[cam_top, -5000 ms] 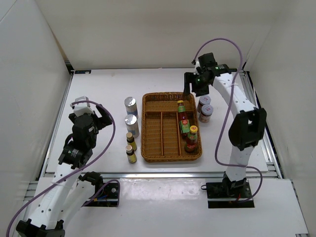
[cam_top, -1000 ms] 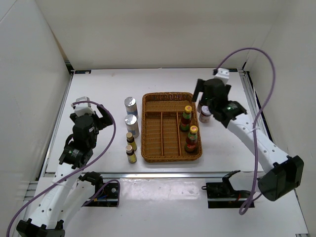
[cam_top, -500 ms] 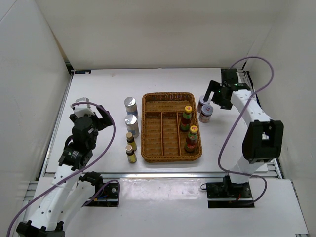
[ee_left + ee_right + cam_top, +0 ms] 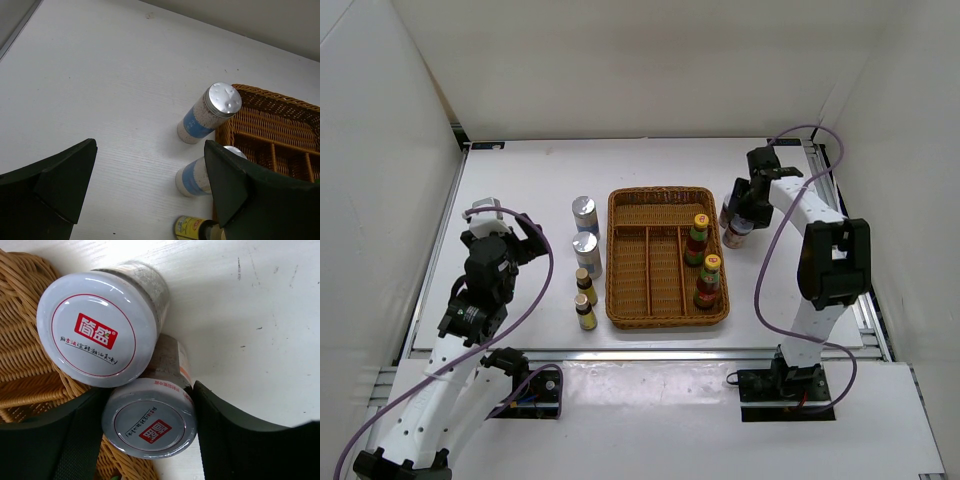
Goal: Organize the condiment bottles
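Right hand (image 4: 147, 435) straddles the nearer upright pale-lidded jar (image 4: 148, 417) just right of the wicker tray (image 4: 20, 365), fingers (image 4: 230, 440) apparently clamped on its sides.

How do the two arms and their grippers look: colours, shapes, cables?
The left arm and right arm are white tube-like links with black joints on black bases. A thin purple cable loops along each. The left gripper and right gripper are mostly black, with broad matte wedge-shaped fingers. I see no readable markings.
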`<state>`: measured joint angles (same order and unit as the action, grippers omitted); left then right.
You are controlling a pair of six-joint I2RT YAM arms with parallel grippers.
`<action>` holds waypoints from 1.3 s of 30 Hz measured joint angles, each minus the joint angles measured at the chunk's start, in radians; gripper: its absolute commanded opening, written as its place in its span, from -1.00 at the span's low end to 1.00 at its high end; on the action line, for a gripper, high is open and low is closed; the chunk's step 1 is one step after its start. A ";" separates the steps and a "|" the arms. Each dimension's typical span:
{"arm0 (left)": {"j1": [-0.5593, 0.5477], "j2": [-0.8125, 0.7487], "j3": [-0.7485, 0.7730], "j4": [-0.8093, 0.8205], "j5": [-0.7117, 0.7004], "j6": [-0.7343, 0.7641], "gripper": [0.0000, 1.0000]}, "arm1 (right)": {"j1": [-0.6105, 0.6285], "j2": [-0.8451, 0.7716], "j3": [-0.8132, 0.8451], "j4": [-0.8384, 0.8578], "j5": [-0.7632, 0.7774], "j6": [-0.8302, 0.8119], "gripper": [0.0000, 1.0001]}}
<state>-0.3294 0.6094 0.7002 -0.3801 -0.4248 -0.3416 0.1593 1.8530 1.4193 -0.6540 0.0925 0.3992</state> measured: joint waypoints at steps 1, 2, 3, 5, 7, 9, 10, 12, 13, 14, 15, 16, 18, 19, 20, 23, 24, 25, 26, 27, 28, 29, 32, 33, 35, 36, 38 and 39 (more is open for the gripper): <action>0.000 -0.001 0.000 0.000 0.000 0.000 0.98 | 0.003 -0.004 0.000 -0.002 0.006 0.003 -0.54; 0.000 -0.001 0.000 0.000 0.000 0.000 0.98 | 0.004 -0.005 0.000 -0.003 0.013 0.004 -0.67; 0.000 -0.002 0.000 0.000 0.000 0.000 0.98 | 0.007 -0.006 0.000 -0.003 0.023 0.003 -0.77; 0.000 -0.002 0.000 0.000 0.000 0.000 0.98 | 0.022 -0.012 0.001 -0.019 0.052 0.002 -1.00; 0.000 -0.002 0.000 0.000 0.001 0.000 0.98 | 0.045 -0.023 0.019 -0.065 0.091 0.000 -1.00; 0.000 -0.002 0.000 0.000 0.001 0.000 0.98 | 0.072 -0.047 0.050 -0.107 0.124 -0.006 -1.00; 0.000 -0.003 0.000 0.000 0.001 0.000 0.98 | 0.084 -0.063 0.075 -0.126 0.139 -0.010 -1.00; 0.000 -0.003 0.000 0.000 0.002 0.000 0.98 | 0.104 -0.092 0.138 -0.153 0.144 -0.016 -1.00; 0.000 -0.003 -0.001 0.000 0.002 0.000 0.98 | 0.110 -0.106 0.177 -0.159 0.139 -0.020 -1.00; 0.000 -0.003 -0.001 0.001 0.002 0.000 0.98 | 0.113 -0.120 0.220 -0.162 0.130 -0.025 -1.00; 0.000 -0.003 -0.002 0.001 0.002 0.000 0.98 | 0.114 -0.125 0.257 -0.163 0.119 -0.032 -1.00; 0.000 -0.003 -0.004 0.001 0.002 0.000 0.98 | 0.114 -0.128 0.293 -0.160 0.107 -0.038 -1.00; 0.000 -0.002 -0.005 0.001 0.002 0.000 0.98 | 0.114 -0.124 0.365 -0.153 0.075 -0.055 -1.00; 0.000 0.000 -0.005 0.001 0.003 0.000 0.98 | 0.116 -0.115 0.399 -0.153 0.060 -0.064 -1.00; 0.000 0.001 -0.005 0.001 0.004 0.000 0.98 | 0.117 -0.103 0.427 -0.154 0.047 -0.072 -1.00; 0.000 0.008 -0.005 0.004 0.007 0.000 0.98 | 0.133 -0.041 0.492 -0.149 -0.001 -0.094 -1.00; 0.000 0.010 -0.005 0.006 0.008 0.000 0.98 | 0.142 -0.008 0.501 -0.142 -0.026 -0.101 -1.00; 0.000 0.012 -0.005 0.007 0.008 0.000 0.98 | 0.147 0.012 0.502 -0.140 -0.044 -0.106 -1.00; 0.000 0.014 -0.005 0.007 0.010 0.000 0.98 | 0.156 0.046 0.506 -0.140 -0.069 -0.117 -1.00; 0.000 0.016 -0.005 0.007 0.010 0.000 0.98 | 0.164 0.074 0.508 -0.140 -0.085 -0.124 -1.00; 0.000 0.018 -0.005 0.007 0.011 0.000 0.98 | 0.172 0.110 0.509 -0.141 -0.102 -0.133 -1.00; 0.000 0.018 -0.005 0.007 0.012 0.000 0.98 | 0.182 0.147 0.510 -0.141 -0.118 -0.143 -1.00; 0.000 0.026 -0.005 0.008 0.014 0.000 0.98 | 0.204 0.235 0.510 -0.150 -0.151 -0.163 -1.00; 0.000 0.029 -0.005 0.008 0.014 0.000 0.98 | 0.211 0.256 0.509 -0.156 -0.161 -0.170 -1.00; 0.000 0.032 -0.006 0.007 0.014 0.000 0.98 | 0.219 0.280 0.509 -0.159 -0.171 -0.179 -1.00; 0.000 0.032 -0.006 0.008 0.015 0.000 0.98 | 0.222 0.286 0.509 -0.158 -0.174 -0.183 -0.92; 0.000 0.032 -0.006 0.008 0.014 0.000 0.98 | 0.224 0.287 0.509 -0.158 -0.173 -0.193 -0.25; 0.000 0.032 -0.006 0.008 0.014 0.000 0.98 | 0.227 0.287 0.509 -0.158 -0.171 -0.197 0.02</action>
<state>-0.3294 0.6415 0.6945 -0.3725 -0.4103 -0.3416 0.3859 2.1403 1.9278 -0.8116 -0.0788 0.2024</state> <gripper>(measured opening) 0.987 0.675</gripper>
